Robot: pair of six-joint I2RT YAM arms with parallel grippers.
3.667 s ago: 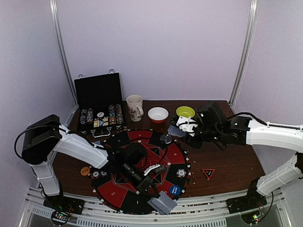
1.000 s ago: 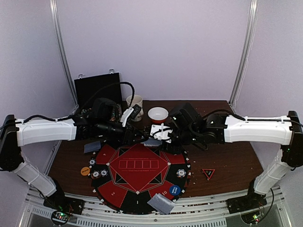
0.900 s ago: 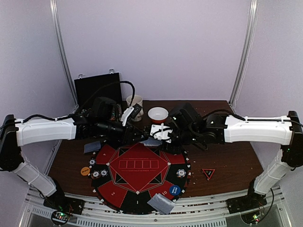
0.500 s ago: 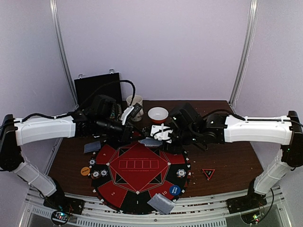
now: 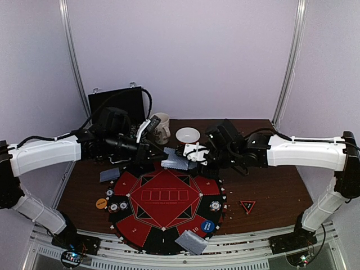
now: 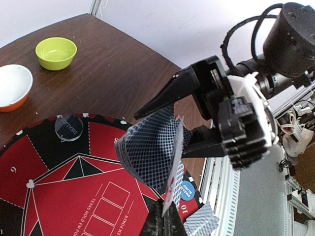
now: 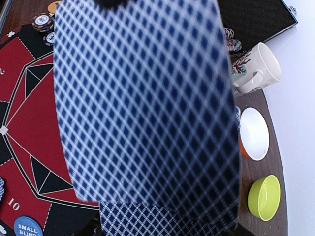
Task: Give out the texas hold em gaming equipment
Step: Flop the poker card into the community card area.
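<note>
Dealing looked partly done: one pile of cards [image 5: 191, 243] lay at the near edge of the mat [image 5: 163, 216], another pile [image 5: 109, 174] on the counter [image 5: 270, 191] to its left, and chips [image 5: 117, 207] and a blue disc [image 5: 208, 226] on the mat. Other seats seemed unserved. Both arms reached over the mat's far edge. The right tool [image 5: 191, 156] gripped the fanned deck [image 6: 145, 152]. The left tool [image 5: 159, 153] was closed on a single card [image 6: 172, 177], edge-on against it.
</note>
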